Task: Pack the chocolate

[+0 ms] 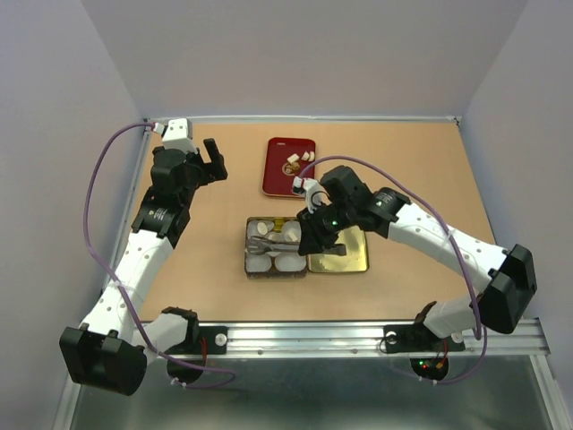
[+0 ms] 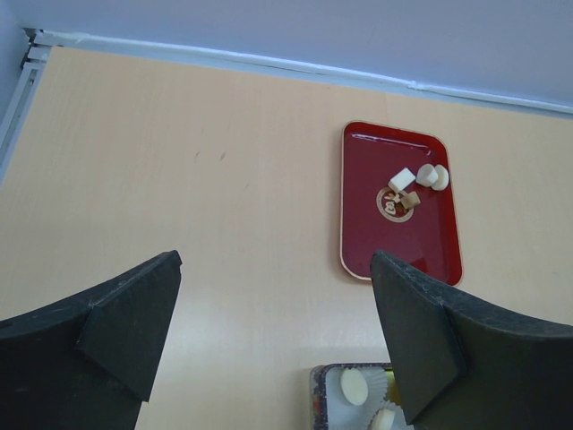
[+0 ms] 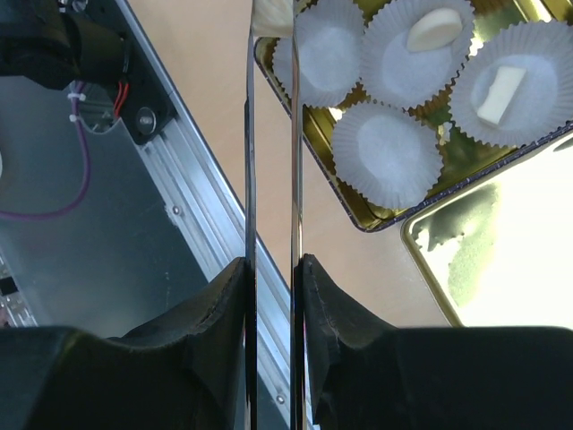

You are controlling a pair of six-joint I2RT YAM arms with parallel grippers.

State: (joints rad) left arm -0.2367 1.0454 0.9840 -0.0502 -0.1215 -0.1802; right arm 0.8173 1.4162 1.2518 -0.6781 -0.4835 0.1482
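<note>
Gripping long metal tweezers [image 3: 249,134] with the right gripper [image 3: 270,269], clenched on the two thin blades. Pinched at the far tips, as it seems, one small cream-white chocolate piece [image 3: 271,13], hanging at the edge of the open rectangular metal tin [image 3: 358,213], just beside an empty white fluted paper cup [image 3: 327,54]. Lying in two other cups, one cream-white piece each [image 3: 436,29]. Resting on the small red rectangular tray [image 2: 358,242], well apart from the tin, four more cream-white and light brown chocolate pieces [image 2: 402,179]. Holding nothing in the left gripper [image 2: 275,269], spread wide and raised above the table.

Most likely to go wrong at the release. If let go with the tips not centred over a cup, then lost on the tin rim or outside on the table. By squeezing harder, easy to shoot such a tiny piece sideways out of the smooth blades. By lowering too far, possible to crush or push away the light paper cup. Also to be watched: slipping of the tweezers between the fingers, with the tips then pointing off target.
</note>
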